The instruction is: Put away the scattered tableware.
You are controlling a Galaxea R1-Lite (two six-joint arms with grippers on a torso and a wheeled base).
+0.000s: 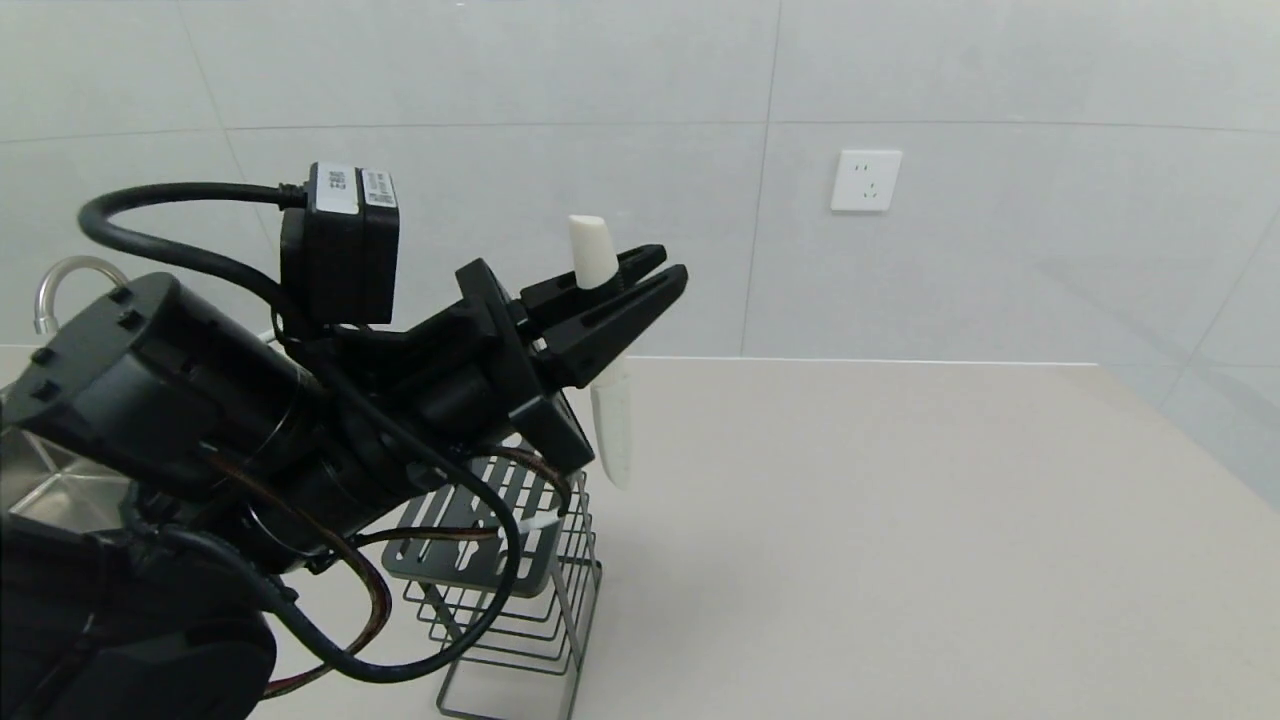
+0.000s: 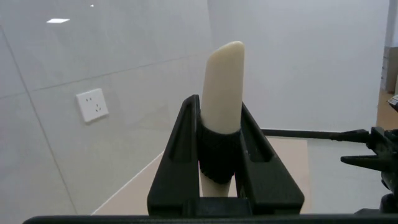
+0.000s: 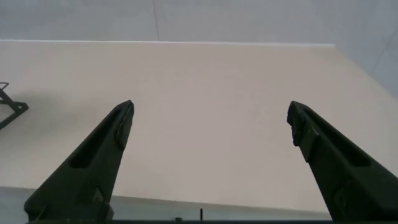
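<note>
- My left fingers (image 1: 640, 290) are closed tight on the white knife (image 1: 612, 425), pinching it where the cream handle meets the blade.
- In the left wrist view the handle stands up out of my left fingers (image 2: 186, 134), its rounded end clear above their tips, with a black ribbed pad pressed against it.
- The knife is nearly upright, handle up and blade pointing down.
- The blade tip hangs in the air just above the far right corner of the wire rack (image 1: 500, 570), not inside it.
- My right fingers (image 3: 106, 149) are spread wide with nothing between them, over bare table (image 3: 211, 93) to the right of the rack; a corner of the rack's wire shows at the edge of that view.
- The rack stands upright on the pale table (image 1: 900, 550). It has a slotted grey top plate and wire tiers underneath.
- Left of the rack lies a steel sink (image 1: 60, 495), and the curved tap (image 1: 62, 275) rises beyond it.
- Well to the right of the rack, up on the tiled wall, sits a white wall socket (image 1: 866, 180).
</note>
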